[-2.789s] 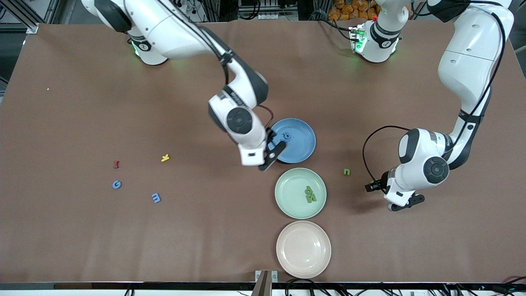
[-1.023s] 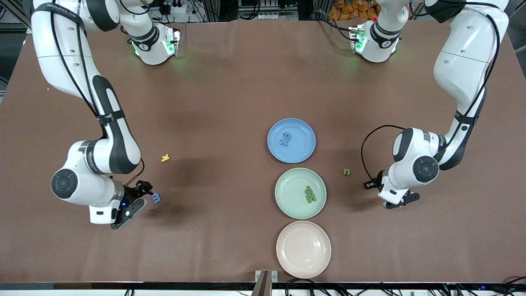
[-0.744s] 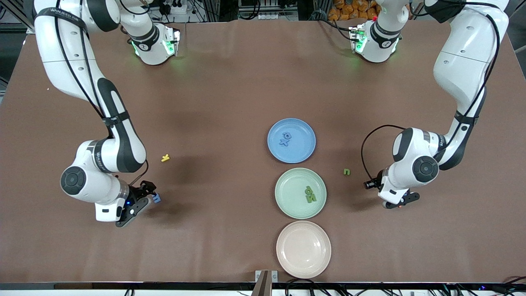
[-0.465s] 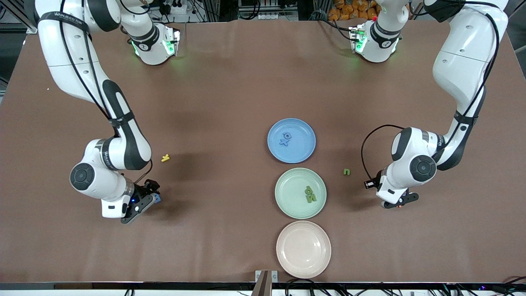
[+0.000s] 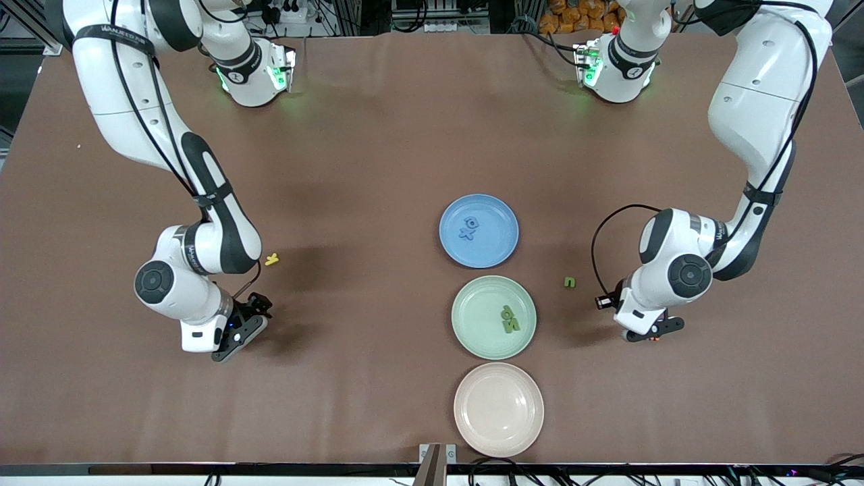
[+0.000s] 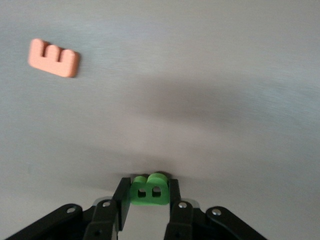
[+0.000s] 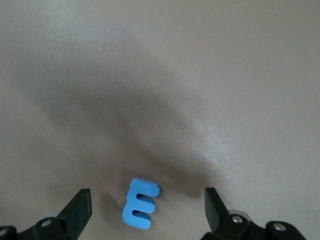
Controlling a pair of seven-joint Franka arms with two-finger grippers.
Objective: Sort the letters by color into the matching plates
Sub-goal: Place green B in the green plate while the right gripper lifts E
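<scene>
My two arms are glossy white shells with black bands at the joints and round dark caps on the wrist housings. Small white lettering runs along each forearm ring. A thin black cable loops loosely from each forearm to the wrist, and a black strap cinches it to the link. My bases are white cylinders with green lights glowing at their feet. My left tool [image 5: 649,331] is black, with a white wrist block above it; in the left wrist view its fingers [image 6: 121,200] are matte black with silver screws. My right tool [image 5: 244,325] is alike, black fingers [image 7: 80,207] with screws, and a tiny blue light.
</scene>
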